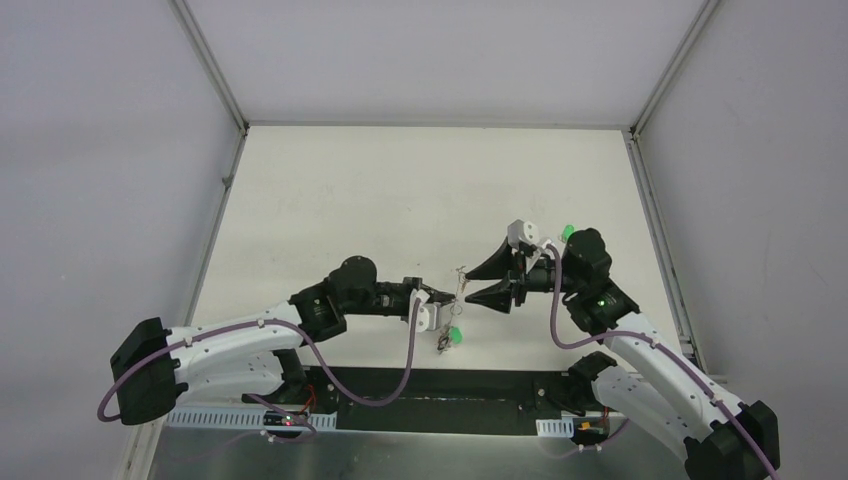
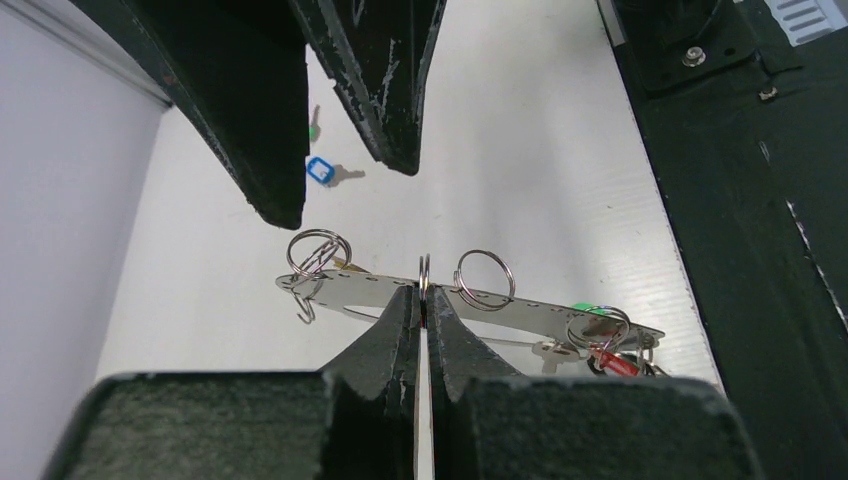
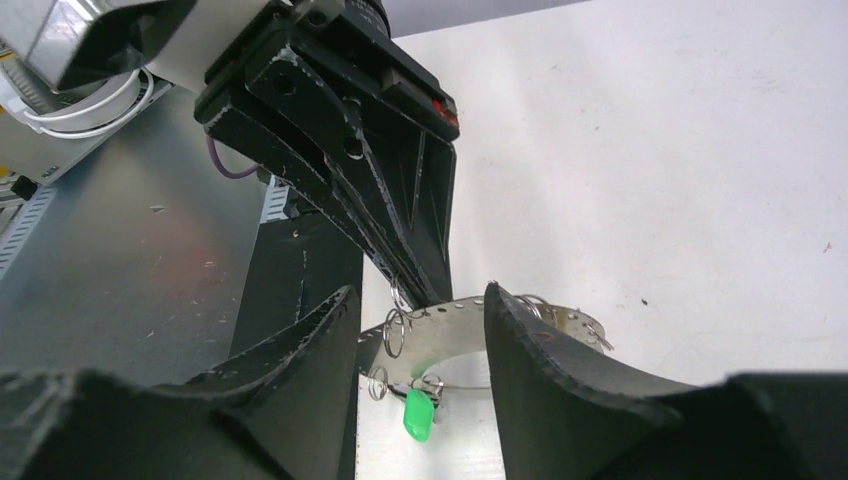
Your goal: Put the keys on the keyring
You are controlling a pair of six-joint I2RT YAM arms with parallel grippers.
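Pinching the keyring (image 2: 520, 305) by its middle in the left gripper (image 2: 424, 296), jaws shut tight on the thin band, up off the table (image 2: 520, 120) near its front edge. Closing the half-open right gripper (image 1: 472, 284) just beside it, gripping nothing. Carrying a few keys (image 2: 612, 356) at one end.

Easy to go wrong here: nudging with those open fingers (image 3: 300, 380), twisting the band out of so narrow a pinch, swinging the hung keys about.

Only from the left wrist: a blue-tagged key (image 2: 320, 170) and a green-tagged key (image 2: 314, 125) loose on the table, close together. From the right wrist, just a green tag (image 3: 420, 415) dangling below.
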